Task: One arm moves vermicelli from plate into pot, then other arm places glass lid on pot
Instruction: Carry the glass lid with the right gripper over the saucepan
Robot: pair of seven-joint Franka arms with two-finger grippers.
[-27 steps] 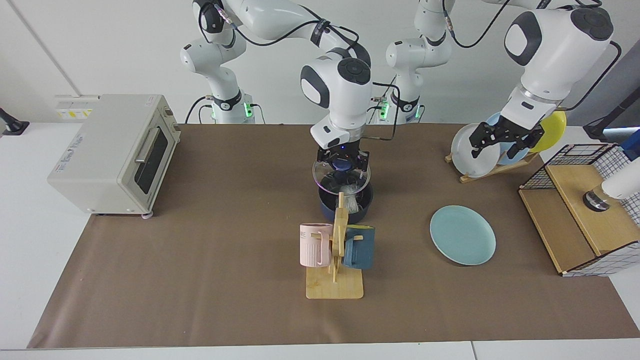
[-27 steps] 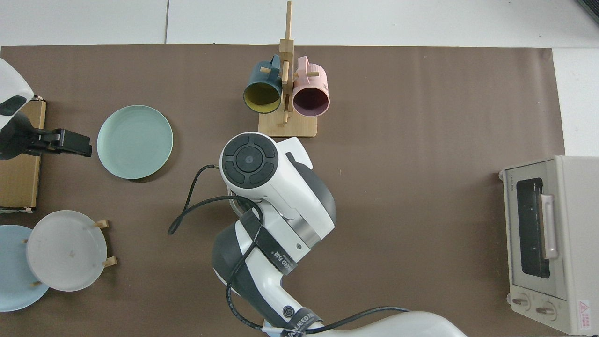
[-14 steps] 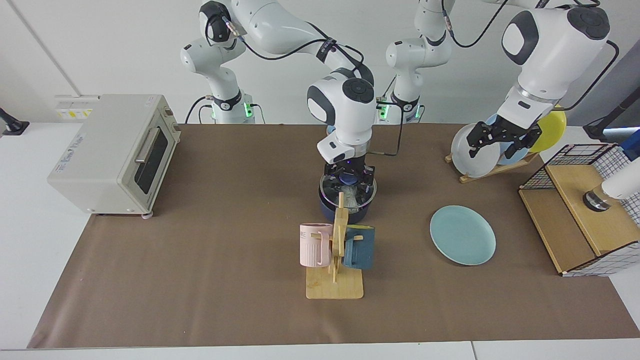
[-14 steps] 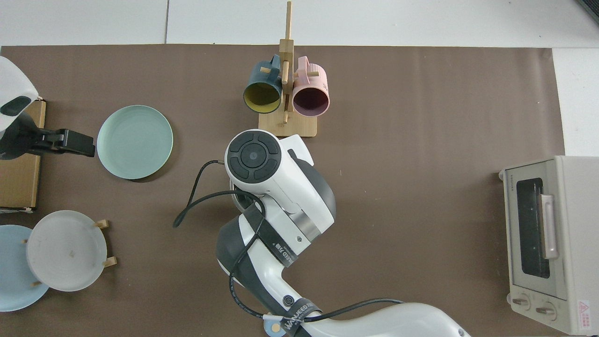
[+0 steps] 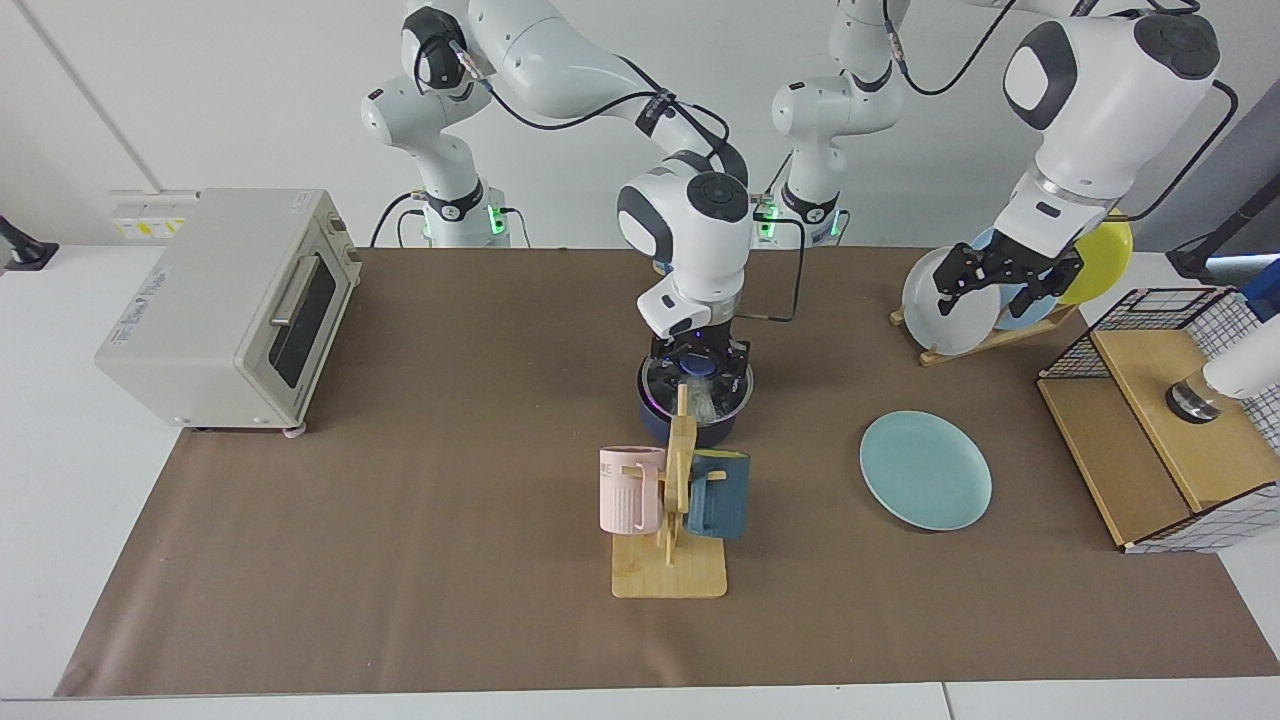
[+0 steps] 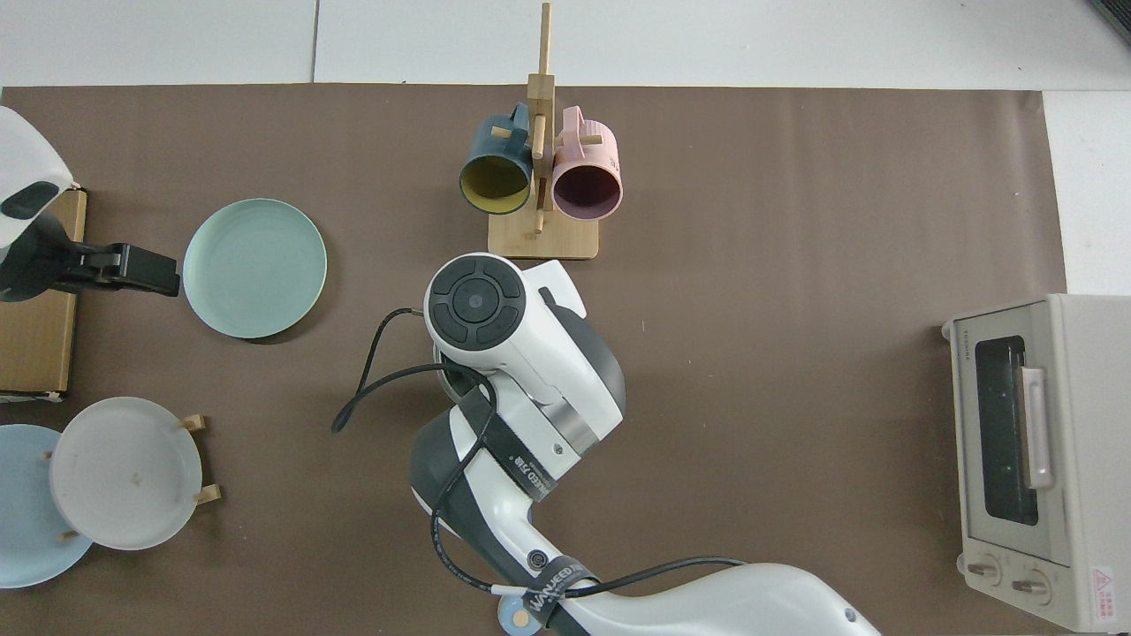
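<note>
The dark navy pot (image 5: 700, 428) stands mid-table, its handle hidden. The glass lid (image 5: 662, 384) lies flat on its rim, and the white vermicelli (image 5: 708, 402) shows through the glass inside. My right gripper (image 5: 697, 362) reaches straight down onto the lid, shut on its blue knob (image 5: 699, 367). In the top view the right arm (image 6: 495, 327) covers the pot. The pale teal plate (image 5: 925, 470) (image 6: 254, 268) lies bare. My left gripper (image 5: 1008, 278) (image 6: 132, 268) hangs open and waits high up between the teal plate and the wooden box, holding nothing.
A wooden mug rack (image 5: 672, 520) with a pink mug (image 5: 630, 488) and a blue mug (image 5: 718, 494) stands right in front of the pot. A toaster oven (image 5: 225, 305), a rack of plates (image 5: 985, 300) and a wire-framed wooden box (image 5: 1165, 420) flank the mat.
The right gripper has come down with the lid, which hung tilted above the pot a second ago and now rests level on it. The left arm has barely moved.
</note>
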